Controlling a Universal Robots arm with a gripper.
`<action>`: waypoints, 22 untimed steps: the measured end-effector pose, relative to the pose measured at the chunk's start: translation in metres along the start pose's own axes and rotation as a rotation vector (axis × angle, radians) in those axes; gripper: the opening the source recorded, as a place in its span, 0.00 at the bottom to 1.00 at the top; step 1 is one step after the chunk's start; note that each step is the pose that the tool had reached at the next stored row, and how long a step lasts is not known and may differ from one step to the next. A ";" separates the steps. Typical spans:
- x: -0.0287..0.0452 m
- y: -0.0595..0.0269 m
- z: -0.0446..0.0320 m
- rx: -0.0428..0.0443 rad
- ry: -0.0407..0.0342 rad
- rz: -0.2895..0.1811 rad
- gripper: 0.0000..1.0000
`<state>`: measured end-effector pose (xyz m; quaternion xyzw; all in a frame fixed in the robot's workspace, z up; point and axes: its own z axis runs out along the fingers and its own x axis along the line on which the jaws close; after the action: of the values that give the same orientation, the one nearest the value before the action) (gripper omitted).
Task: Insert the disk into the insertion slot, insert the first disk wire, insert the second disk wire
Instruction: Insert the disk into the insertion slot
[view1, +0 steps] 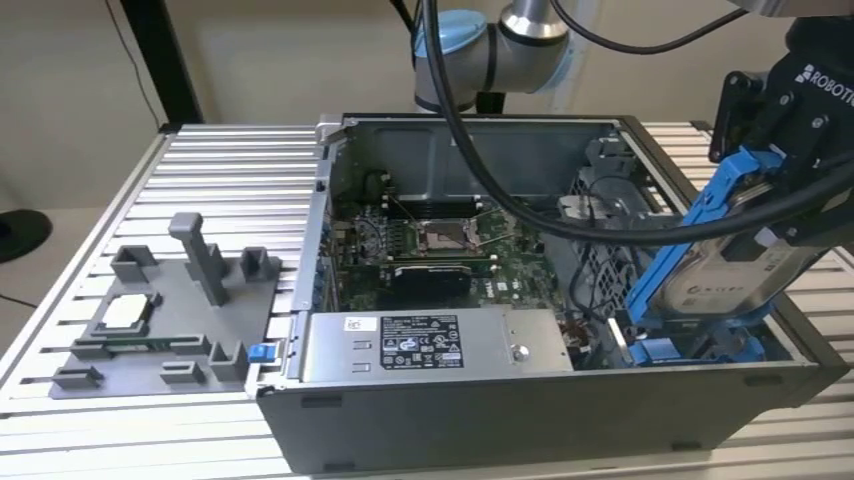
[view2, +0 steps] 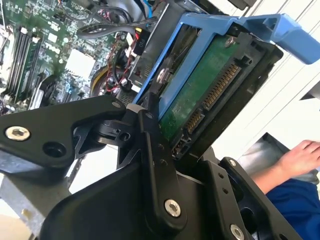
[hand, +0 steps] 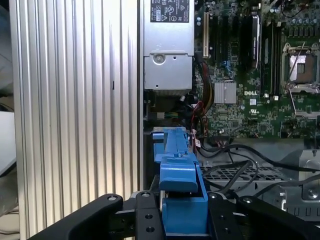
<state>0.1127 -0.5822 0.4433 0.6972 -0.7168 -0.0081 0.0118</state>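
1. Disk (view1: 731, 265), clipped in its blue carrier, stands steeply tilted over the near corner of the computer case (view1: 534, 420) on the exterior view's right. Its lower end is at the mouth of the insertion slot (view1: 687, 350). I cannot tell whether it has entered the slot.
2. The gripper (hand: 181, 212) is clamped on the carrier's upper end.
3. At this tilt the side rails could bind on the slot's blue guides or miss them.
4. Thick black cables (view1: 534, 215) cross the case close to the slot, where they could snag the carrier or get pinched.
5. A person's hand (view2: 300, 157) lies beyond the disk in the second wrist view, a hazard if it comes closer.
6. Writing: there are white printed labels on the disk and on the power-supply box (view1: 420, 343), and white lettering on the gripper's housing.
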 end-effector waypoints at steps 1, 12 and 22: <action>0.0000 -0.0001 0.0004 0.0000 0.0000 0.000 0.00; -0.0041 -0.0071 0.0193 0.0040 -0.0036 0.000 0.00; -0.0107 -0.0079 0.0365 0.0136 -0.0053 0.000 0.00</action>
<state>0.1198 -0.5719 0.4066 0.6973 -0.7168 -0.0051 0.0052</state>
